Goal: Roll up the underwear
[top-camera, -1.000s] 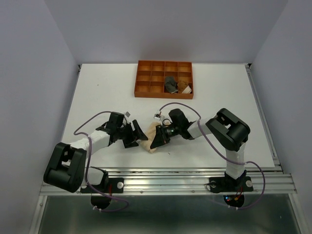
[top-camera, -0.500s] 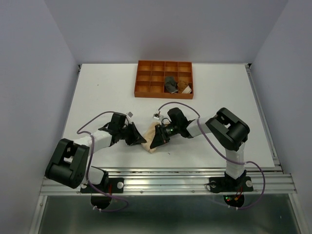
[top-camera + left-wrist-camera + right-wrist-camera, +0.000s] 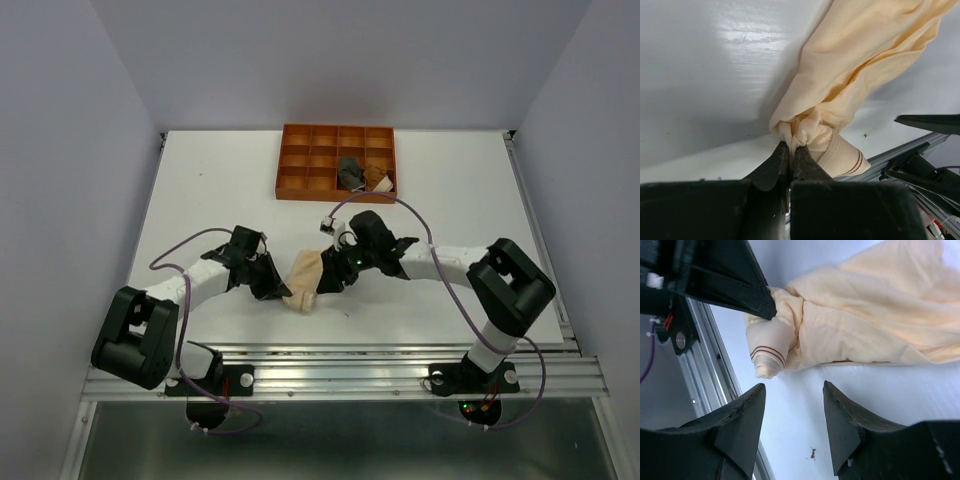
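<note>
Your left jaws are pinched shut on a bunched fold of the pale peach underwear [image 3: 850, 75]. The garment sits on the white surface [image 3: 200, 190] near its front edge, between your two arms. One end is wound into a small roll marked with two thin dark stripes. Your right jaws stand apart, holding nothing, just beside that rolled end. Across the surface, the orange-brown tray [image 3: 330, 197] holds the dark grey underwear [image 3: 350, 173] and the rust-brown underwear [image 3: 378, 178] in neighbouring compartments at its right.
</note>
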Available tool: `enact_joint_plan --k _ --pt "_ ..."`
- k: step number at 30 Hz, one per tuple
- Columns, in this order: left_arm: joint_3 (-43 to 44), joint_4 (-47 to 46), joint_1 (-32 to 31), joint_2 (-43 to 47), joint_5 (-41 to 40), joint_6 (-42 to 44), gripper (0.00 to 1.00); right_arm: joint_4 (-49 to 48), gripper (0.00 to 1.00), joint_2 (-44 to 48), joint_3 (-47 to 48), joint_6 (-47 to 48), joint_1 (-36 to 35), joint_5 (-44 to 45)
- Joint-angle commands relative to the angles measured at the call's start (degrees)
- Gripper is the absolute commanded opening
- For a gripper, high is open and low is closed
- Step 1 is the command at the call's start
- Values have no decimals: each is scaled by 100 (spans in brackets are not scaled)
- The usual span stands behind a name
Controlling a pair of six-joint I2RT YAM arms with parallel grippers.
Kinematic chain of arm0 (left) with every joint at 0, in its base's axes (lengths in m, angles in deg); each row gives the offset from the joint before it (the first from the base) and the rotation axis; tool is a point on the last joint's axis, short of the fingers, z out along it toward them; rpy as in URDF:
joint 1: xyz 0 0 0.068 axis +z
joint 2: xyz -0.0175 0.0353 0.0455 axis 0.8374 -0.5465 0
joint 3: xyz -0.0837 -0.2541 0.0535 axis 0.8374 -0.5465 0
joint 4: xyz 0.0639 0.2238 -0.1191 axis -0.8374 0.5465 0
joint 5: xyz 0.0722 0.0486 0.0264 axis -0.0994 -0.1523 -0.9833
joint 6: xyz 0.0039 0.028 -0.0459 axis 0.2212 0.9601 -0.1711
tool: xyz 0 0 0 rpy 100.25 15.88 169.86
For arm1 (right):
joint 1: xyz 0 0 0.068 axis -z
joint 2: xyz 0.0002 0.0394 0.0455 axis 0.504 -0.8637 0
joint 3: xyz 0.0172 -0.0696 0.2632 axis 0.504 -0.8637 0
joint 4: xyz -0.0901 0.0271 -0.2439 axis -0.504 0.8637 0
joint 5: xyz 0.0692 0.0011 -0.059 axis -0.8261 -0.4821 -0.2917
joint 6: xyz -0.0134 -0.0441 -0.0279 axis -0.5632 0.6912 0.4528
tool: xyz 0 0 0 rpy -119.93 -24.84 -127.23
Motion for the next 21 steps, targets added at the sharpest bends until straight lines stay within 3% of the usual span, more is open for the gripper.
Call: enact_joint_plan --k 1,10,21 --pt "192 934 -4 -25 -195 144 0 269 56 686 48 1058 -479 864" --pt "622 1664 -4 -334 -54 188 0 138 59 1012 180 2369 -2043 2859" --pt "684 1770 -4 -255 -81 56 0 260 61 398 522 2932 -2818 4154"
